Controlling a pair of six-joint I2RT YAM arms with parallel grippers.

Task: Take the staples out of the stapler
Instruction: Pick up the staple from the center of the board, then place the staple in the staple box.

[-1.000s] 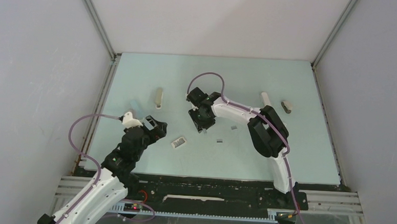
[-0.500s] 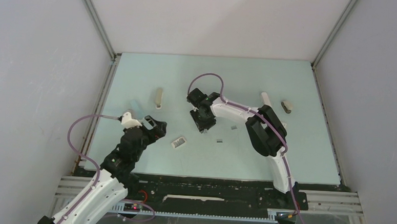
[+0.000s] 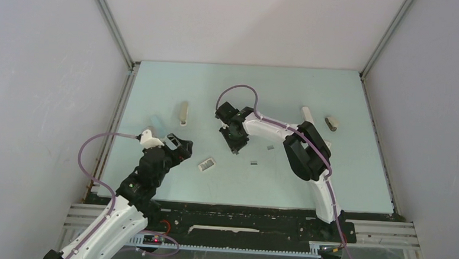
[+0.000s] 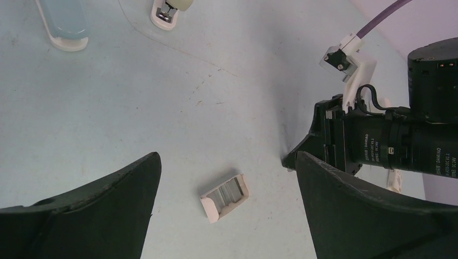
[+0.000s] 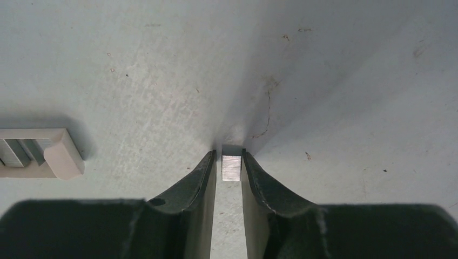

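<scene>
Evidently the right gripper [image 5: 231, 162] pinches a staple strip [image 5: 231, 168] down at the mat [image 5: 135, 65] — two loose strips [image 3: 269, 147] lie near, so unloading looks well along. The white stapler [image 3: 306, 114] sits well apart, rear left; whether more remains inside, I cannot tell. The left gripper [image 4: 227, 162] hangs spread wide to the left of a staple box [image 4: 224, 197].
</scene>
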